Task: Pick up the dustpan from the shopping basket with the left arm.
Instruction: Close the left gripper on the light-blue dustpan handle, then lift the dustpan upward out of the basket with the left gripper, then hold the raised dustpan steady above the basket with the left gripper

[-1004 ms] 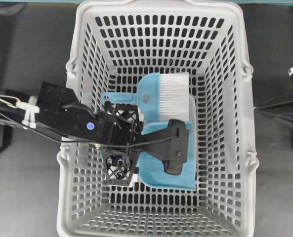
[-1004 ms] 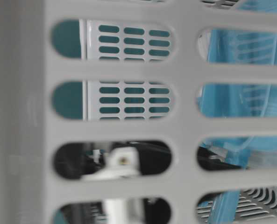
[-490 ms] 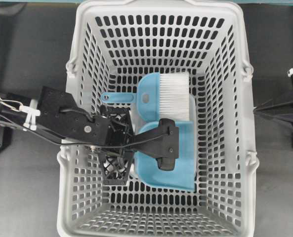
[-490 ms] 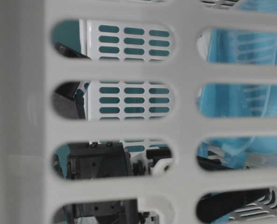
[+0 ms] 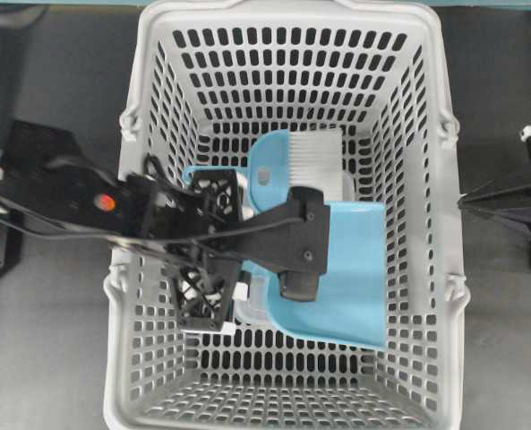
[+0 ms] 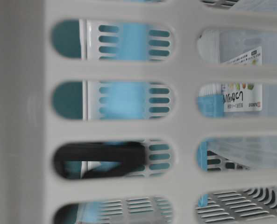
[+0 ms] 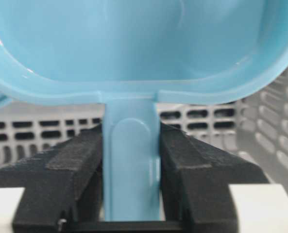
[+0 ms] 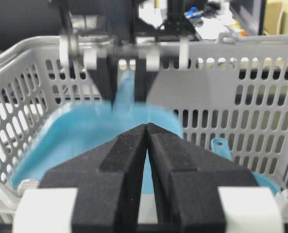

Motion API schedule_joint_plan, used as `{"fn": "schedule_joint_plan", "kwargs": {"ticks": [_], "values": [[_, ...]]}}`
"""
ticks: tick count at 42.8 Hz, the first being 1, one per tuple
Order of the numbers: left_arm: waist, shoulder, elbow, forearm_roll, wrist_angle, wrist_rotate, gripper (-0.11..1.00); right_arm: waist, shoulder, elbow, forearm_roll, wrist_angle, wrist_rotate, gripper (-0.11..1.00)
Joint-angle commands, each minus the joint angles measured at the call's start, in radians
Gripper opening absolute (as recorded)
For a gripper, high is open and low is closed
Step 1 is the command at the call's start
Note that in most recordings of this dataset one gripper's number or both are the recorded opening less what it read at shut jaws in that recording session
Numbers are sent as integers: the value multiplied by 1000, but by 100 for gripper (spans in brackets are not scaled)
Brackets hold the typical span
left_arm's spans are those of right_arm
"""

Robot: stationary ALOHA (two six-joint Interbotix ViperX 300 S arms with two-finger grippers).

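Note:
The light blue dustpan [image 5: 350, 278] hangs tilted above the floor of the light grey shopping basket [image 5: 431, 269]. My left gripper [image 5: 234, 246] is shut on its thin handle [image 7: 130, 165]. In the left wrist view the black pads [image 7: 76, 160] press both sides of the handle, and the scoop [image 7: 134, 43] fills the top. The dustpan shows blurred in the right wrist view [image 8: 80, 138] and through the basket slots in the table-level view [image 6: 124, 93]. My right gripper [image 8: 147, 127] is shut and empty. It stays outside the basket at the overhead view's right edge [image 5: 469, 202].
A blue hand brush with white bristles [image 5: 314, 157] lies in the basket beyond the dustpan, its handle [image 5: 198, 175] pointing left. A clear plastic tray with a label [image 6: 241, 93] lies in the basket. The basket walls [image 8: 231, 97] surround the left gripper.
My left gripper has risen with the dustpan in it. The scoop has come off the basket floor and swung right, uncovering the clear tray. The brush and right arm have not moved.

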Motion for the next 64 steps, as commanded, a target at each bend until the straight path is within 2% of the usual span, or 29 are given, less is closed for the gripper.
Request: {"fn": "schedule_joint_plan", "kwargs": {"ticks": [1,9,17,64], "values": [[14,-63,-89,3,43,9,27,3,5,-3,5,-5,8,1],[64,-110,-179,3,121,18,27,3,5,3,5,-5,18,1],[86,-132,-215,3,135,20,27,3,3,3,5,-5,20,1],[81,-132,-218,3,115,18,27,3,2,3,5,-5,20,1]]}}
